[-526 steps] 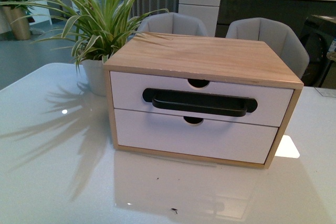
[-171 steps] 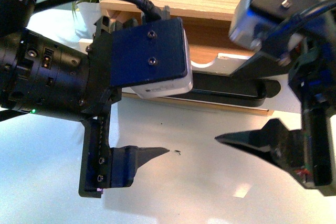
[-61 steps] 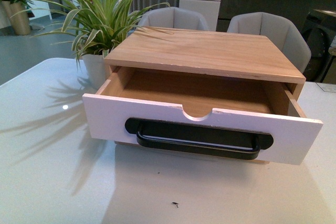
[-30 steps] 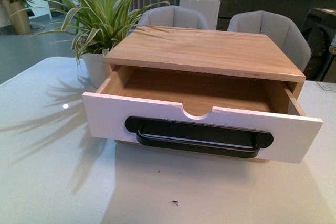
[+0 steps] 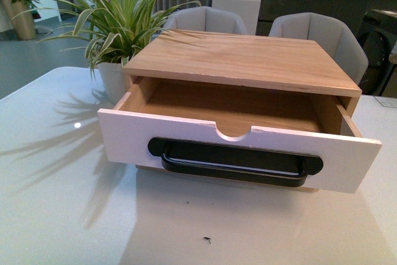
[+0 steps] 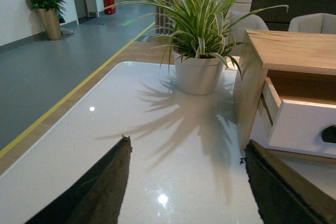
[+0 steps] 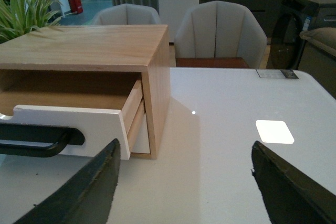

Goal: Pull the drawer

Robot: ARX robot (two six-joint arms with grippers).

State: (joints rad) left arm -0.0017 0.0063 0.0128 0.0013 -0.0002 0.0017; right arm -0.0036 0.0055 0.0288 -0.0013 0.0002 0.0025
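Observation:
The drawer (image 5: 239,147) stands pulled far out of the light-wood cabinet (image 5: 248,60), its white front toward me with the long black bar handle (image 5: 234,164) in its recess and a semicircular notch on top. Its wooden inside is empty. Neither arm shows in the front view. My left gripper (image 6: 186,153) is open over the white table to the left of the cabinet, nothing between its fingers; the drawer (image 6: 302,121) sits beyond its right finger. My right gripper (image 7: 184,153) is open off the cabinet's right side, the drawer (image 7: 63,121) beside its left finger.
A potted spider plant (image 5: 115,23) stands at the cabinet's back left corner, also the plant (image 6: 202,40) in the left wrist view. Two grey chairs (image 5: 316,35) sit behind the white table (image 5: 62,215). A small dark speck (image 5: 206,239) lies on the table in front.
Over the last second nothing has visibly moved. Earlier the drawer was shut, then both grippers were at its handle; the drawer now stands out and the arms are gone from the front view.

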